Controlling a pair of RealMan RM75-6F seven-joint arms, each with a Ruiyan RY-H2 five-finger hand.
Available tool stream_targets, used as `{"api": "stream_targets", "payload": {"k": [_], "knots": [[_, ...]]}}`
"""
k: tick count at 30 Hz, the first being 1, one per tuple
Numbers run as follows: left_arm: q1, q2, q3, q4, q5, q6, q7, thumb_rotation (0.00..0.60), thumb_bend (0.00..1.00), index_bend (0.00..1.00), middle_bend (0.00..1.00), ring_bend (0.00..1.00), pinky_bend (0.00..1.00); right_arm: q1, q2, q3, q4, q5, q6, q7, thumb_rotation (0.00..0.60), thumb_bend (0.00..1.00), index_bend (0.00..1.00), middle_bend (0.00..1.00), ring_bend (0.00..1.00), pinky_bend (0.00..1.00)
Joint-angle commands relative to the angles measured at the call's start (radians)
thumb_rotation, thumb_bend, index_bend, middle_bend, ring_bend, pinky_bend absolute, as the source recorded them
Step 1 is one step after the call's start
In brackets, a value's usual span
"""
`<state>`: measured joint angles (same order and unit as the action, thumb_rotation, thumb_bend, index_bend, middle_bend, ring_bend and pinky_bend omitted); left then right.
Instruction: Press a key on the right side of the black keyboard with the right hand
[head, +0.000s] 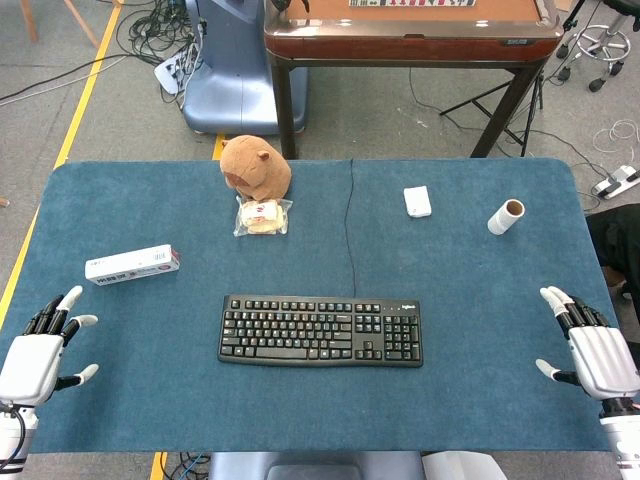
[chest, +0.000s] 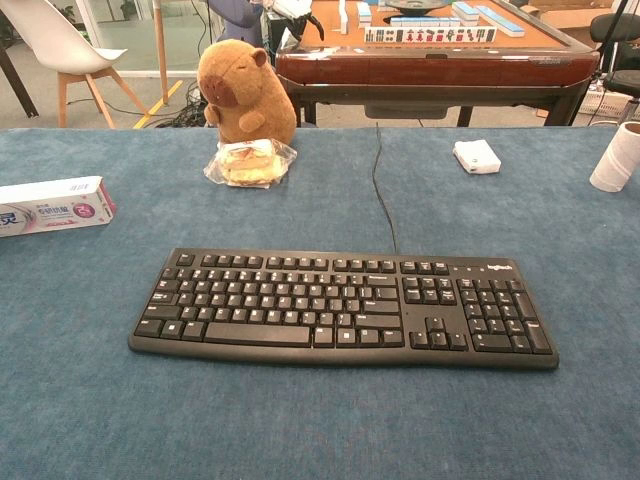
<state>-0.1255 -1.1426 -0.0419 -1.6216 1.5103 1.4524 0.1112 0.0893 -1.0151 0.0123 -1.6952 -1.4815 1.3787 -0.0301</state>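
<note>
Two hands wait at the near corners of the blue table, neither touching anything, so the task looks to be at its very start. At the far left, the left hand sits with fingers spread and holds nothing. Just beyond it lies a white toothpaste box. Further right, at the back, a brown plush capybara sits over a wrapped snack. The black keyboard lies at the middle of the near half, its cable running away over the far edge; its number pad forms the right end. Past it, toward the back, rest a small white packet and a paper roll. At the far right, the right hand is open, fingers apart and empty, well apart from the keyboard. The next move, I judge, calls for swinging this hand inward over the number pad and lowering one fingertip onto a single key without brushing its neighbours.
</note>
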Motion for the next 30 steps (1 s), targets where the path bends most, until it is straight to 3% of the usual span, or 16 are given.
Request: {"api": "stream_targets", "payload": {"k": [1, 8, 10, 12, 16, 21, 23, 30], "knots": [[-0.004, -0.006, 0.000, -0.004, -0.002, -0.006, 0.012, 0.600, 0.03, 0.34, 0.00, 0.00, 0.14, 0.000, -0.004, -0.003, 0.013, -0.001, -0.005, 0.008, 0.600, 0.00, 0.07, 0.11, 0.10, 0.23], [-0.010, -0.004, -0.003, -0.019, 0.000, -0.005, 0.023, 0.600, 0.03, 0.34, 0.00, 0.00, 0.14, 0.002, 0.006, -0.003, 0.008, -0.013, -0.001, 0.013, 0.600, 0.00, 0.08, 0.13, 0.10, 0.24], [-0.008, -0.002, -0.003, -0.025, -0.001, -0.002, 0.020, 0.600, 0.03, 0.34, 0.00, 0.00, 0.14, 0.003, 0.011, -0.001, -0.001, -0.019, 0.003, 0.005, 0.600, 0.00, 0.09, 0.18, 0.12, 0.35], [-0.006, 0.000, -0.001, -0.025, -0.001, 0.001, 0.018, 0.600, 0.03, 0.34, 0.00, 0.00, 0.14, 0.009, 0.014, 0.001, -0.008, -0.025, 0.000, 0.003, 0.600, 0.01, 0.12, 0.29, 0.23, 0.60], [0.001, 0.008, 0.003, -0.022, -0.004, 0.006, 0.008, 0.600, 0.03, 0.34, 0.00, 0.00, 0.15, 0.031, 0.023, 0.000, -0.036, -0.041, -0.026, -0.029, 0.600, 0.04, 0.15, 0.55, 0.50, 0.82], [0.006, 0.024, 0.005, -0.016, 0.002, 0.014, -0.018, 0.600, 0.03, 0.34, 0.00, 0.00, 0.16, 0.057, 0.010, -0.023, -0.130, -0.076, -0.077, -0.095, 0.600, 0.09, 0.18, 0.78, 0.72, 0.98], [0.006, 0.032, 0.007, -0.015, 0.006, 0.014, -0.023, 0.600, 0.03, 0.34, 0.00, 0.00, 0.16, 0.082, 0.012, 0.024, -0.155, -0.008, -0.092, -0.145, 0.600, 0.10, 0.20, 0.84, 0.78, 1.00], [0.003, 0.049, 0.015, -0.022, 0.022, 0.010, -0.021, 0.600, 0.03, 0.34, 0.00, 0.00, 0.17, 0.134, 0.005, 0.004, -0.147, -0.046, -0.176, -0.146, 0.600, 0.11, 0.25, 1.00, 0.97, 1.00]]}}
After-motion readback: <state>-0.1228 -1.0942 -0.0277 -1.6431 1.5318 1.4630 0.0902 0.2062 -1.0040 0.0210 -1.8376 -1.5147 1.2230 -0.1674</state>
